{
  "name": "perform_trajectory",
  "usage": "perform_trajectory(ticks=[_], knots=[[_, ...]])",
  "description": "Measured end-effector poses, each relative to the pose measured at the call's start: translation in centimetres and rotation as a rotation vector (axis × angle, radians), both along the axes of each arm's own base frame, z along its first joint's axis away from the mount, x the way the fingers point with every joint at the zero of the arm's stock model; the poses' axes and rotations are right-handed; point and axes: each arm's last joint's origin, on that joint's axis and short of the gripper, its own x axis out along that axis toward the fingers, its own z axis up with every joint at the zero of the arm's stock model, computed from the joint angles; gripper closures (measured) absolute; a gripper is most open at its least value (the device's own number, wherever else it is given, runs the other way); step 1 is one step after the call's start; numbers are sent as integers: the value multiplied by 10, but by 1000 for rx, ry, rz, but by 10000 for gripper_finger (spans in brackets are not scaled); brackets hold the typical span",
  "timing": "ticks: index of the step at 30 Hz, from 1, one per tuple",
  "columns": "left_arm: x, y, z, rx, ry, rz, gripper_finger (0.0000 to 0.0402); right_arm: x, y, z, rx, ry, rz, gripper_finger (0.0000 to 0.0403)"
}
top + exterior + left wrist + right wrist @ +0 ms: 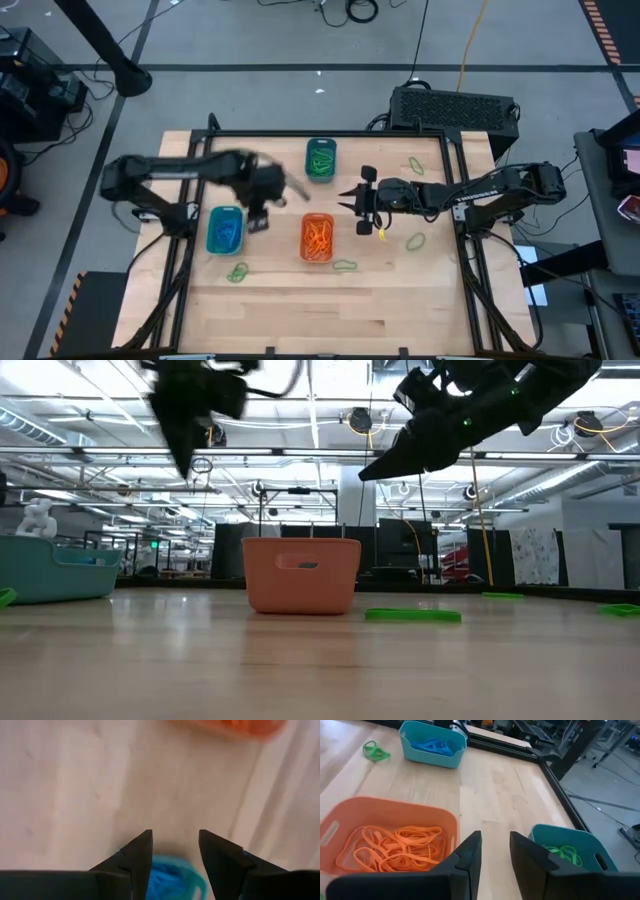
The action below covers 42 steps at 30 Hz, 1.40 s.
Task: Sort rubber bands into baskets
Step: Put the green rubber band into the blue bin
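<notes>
- High view: left end effector (pixel 262 205) hovering just beside the turquoise basket (pixel 225 230); right end effector (pixel 352 197) hovering beside the orange basket (pixel 317 237), teal basket (pixel 320 160) behind; loose green bands (pixel 238 272) lying on the desk (pixel 400 300).
- Low view: both end effectors hanging above the desk.
- Left wrist: fingers (pixel 135 857) parted, holding nothing, blue bands (pixel 167 880) showing below.
- Right wrist: fingers (pixel 467 852) slightly apart, empty, orange bands (pixel 400 847) lying in their basket alongside.

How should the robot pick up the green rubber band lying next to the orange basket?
The green rubber band lies flat on the table, a thin long loop just beside the orange basket. Probably best to come straight down from above and pinch one strand at its far end, away from the basket wall.
</notes>
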Motion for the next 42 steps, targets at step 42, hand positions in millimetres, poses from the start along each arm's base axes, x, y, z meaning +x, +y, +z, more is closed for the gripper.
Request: perform_trajectory(ticks=[42], knots=[[-31, -134, -149, 64, 206, -423, 248, 1, -4, 3, -32, -29, -5, 310]])
